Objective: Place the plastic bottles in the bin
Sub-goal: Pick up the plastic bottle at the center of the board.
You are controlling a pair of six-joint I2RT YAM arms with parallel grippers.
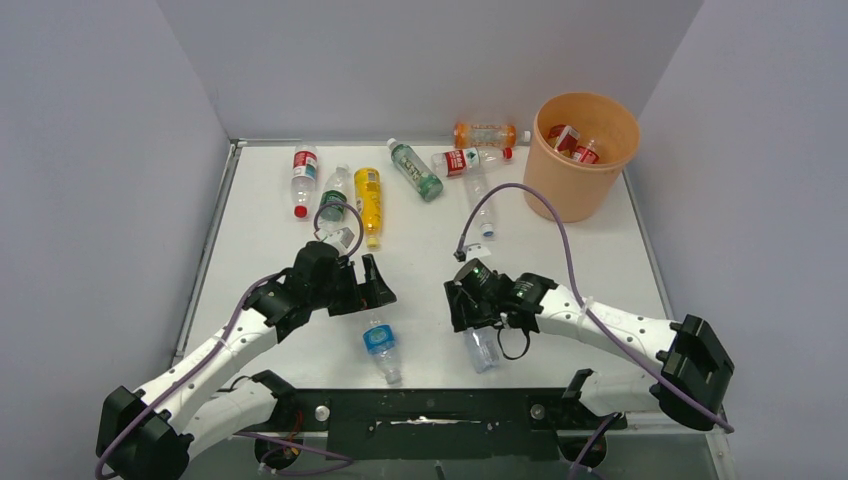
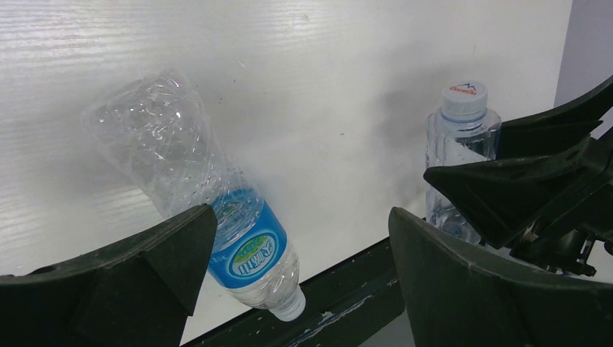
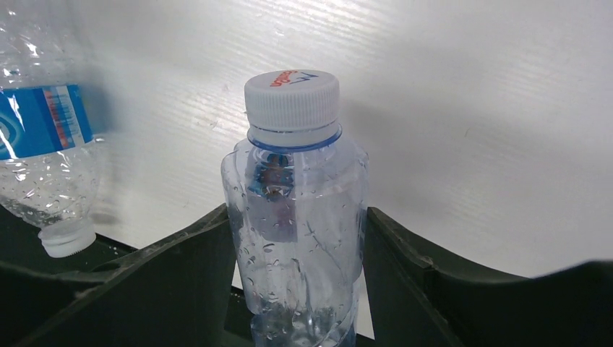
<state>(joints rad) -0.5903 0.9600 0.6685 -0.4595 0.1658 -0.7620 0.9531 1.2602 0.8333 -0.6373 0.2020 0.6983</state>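
Note:
My right gripper [image 1: 476, 316] [image 3: 295, 220] is shut on a clear bottle with a white cap [image 3: 295, 195], which sticks out towards the table's front edge [image 1: 482, 350]. My left gripper [image 1: 368, 295] [image 2: 302, 217] is open, just above a clear blue-label bottle [image 1: 381, 346] [image 2: 242, 242] that lies on the table with its cap at the front edge, next to the left finger [image 2: 144, 275]. The peach-orange bin [image 1: 572, 185] stands at the back right with red-label bottles [image 1: 575, 145] inside. Several more bottles lie along the back: red-label [image 1: 303, 176], yellow [image 1: 369, 200], green-label [image 1: 415, 168] and orange [image 1: 487, 134].
A black bar [image 1: 450, 410] runs along the table's front edge, close to both near bottles. The right arm's purple cable [image 1: 520, 190] loops over the table near the bin. Grey walls close in the back and both sides.

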